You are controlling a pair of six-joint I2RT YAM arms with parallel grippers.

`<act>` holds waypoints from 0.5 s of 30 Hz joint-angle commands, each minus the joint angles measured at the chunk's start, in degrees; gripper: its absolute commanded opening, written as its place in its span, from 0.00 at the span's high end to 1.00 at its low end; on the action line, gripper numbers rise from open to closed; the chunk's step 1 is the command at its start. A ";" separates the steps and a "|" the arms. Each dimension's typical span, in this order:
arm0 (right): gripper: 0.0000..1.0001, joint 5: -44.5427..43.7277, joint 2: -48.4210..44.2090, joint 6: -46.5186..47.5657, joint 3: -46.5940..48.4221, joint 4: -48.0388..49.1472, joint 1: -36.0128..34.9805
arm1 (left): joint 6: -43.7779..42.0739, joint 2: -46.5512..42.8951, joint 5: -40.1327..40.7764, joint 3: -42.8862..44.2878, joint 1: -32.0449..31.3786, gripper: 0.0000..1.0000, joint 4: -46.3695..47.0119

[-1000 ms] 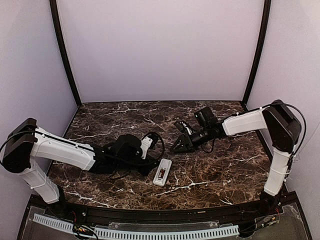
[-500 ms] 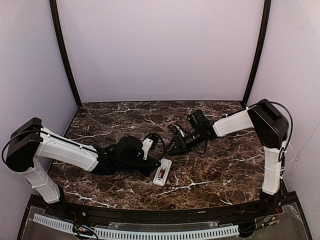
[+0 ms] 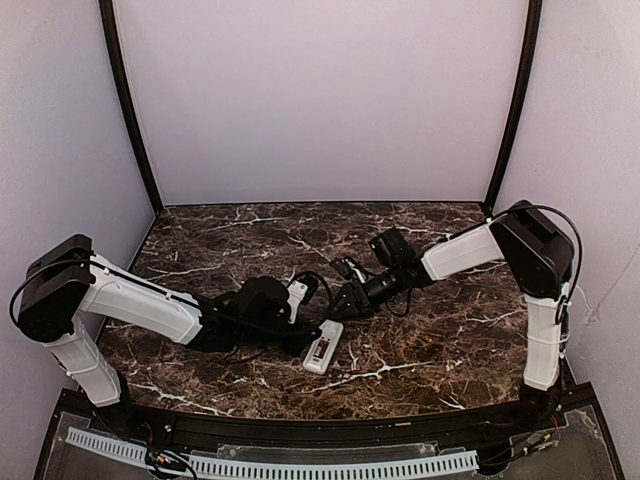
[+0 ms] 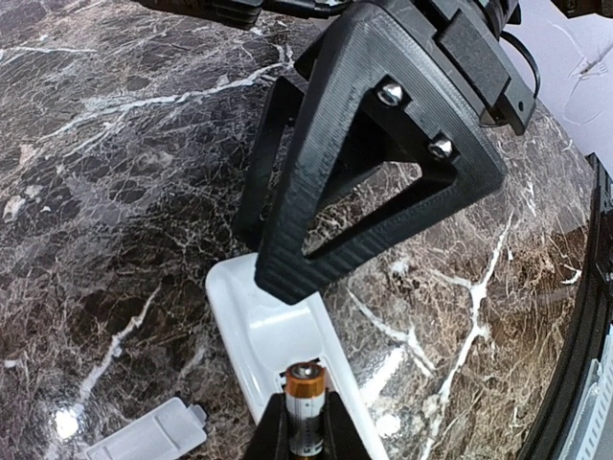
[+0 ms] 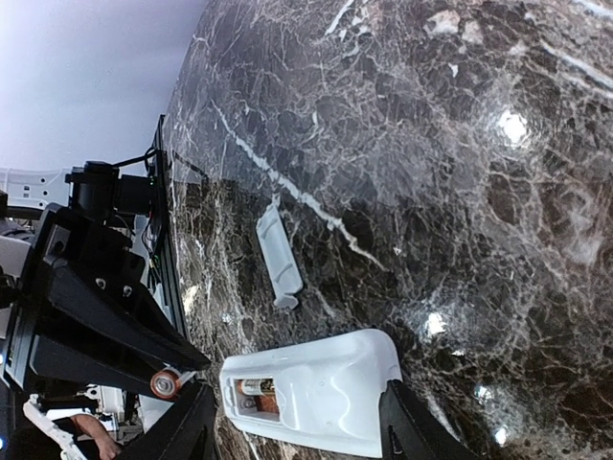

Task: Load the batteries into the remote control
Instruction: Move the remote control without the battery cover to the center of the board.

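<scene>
Right pincer [image 3: 348, 297] has closed in on the remote [image 3: 323, 347] lying on the worktop [image 3: 450, 330], and is spread astride its far end. Left pincer [image 3: 300, 338] pinches a battery [image 4: 306, 414] at the remote's compartment [image 5: 257, 395] end. Recommended: steady the remote, seat the battery flat, match polarity.

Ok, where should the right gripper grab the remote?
Probably the remote's plain end, away from the compartment, pinched across its long sides from above: it lies flat, back up, and the compartment must be free for the left gripper's battery.
</scene>
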State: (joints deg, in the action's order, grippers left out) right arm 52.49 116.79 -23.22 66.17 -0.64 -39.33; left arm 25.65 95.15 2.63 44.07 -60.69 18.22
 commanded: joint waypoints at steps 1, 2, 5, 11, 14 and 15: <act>0.42 -0.37 -0.28 -0.02 -2.79 0.03 -0.86 | -0.85 0.53 -0.39 0.59 -0.21 1.00 0.07; 0.42 -0.57 -0.67 -0.06 -3.21 0.03 -0.97 | -0.85 0.59 -0.41 0.53 -0.17 1.00 0.17; 0.42 -0.68 -1.97 -0.52 -4.37 0.01 -1.18 | -1.06 0.77 -0.80 0.40 -0.14 1.00 0.44; 0.42 -0.77 -4.69 -1.36 -5.45 -0.15 -1.25 | -2.63 1.36 -2.43 0.83 -0.95 1.00 0.58; 0.41 -1.19 -5.74 -1.60 -5.96 -0.38 -1.19 | -3.30 2.00 -2.46 1.23 -1.49 0.99 0.06; 0.41 -1.35 -5.92 -1.64 -6.23 -0.41 -1.19 | -3.38 2.16 -2.46 1.33 -1.62 0.99 -0.09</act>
State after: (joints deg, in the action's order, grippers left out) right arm 51.83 113.62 -24.29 61.08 -0.60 -40.12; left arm 23.97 96.44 1.06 44.14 -61.45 18.41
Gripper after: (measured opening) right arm 0.586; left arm 0.089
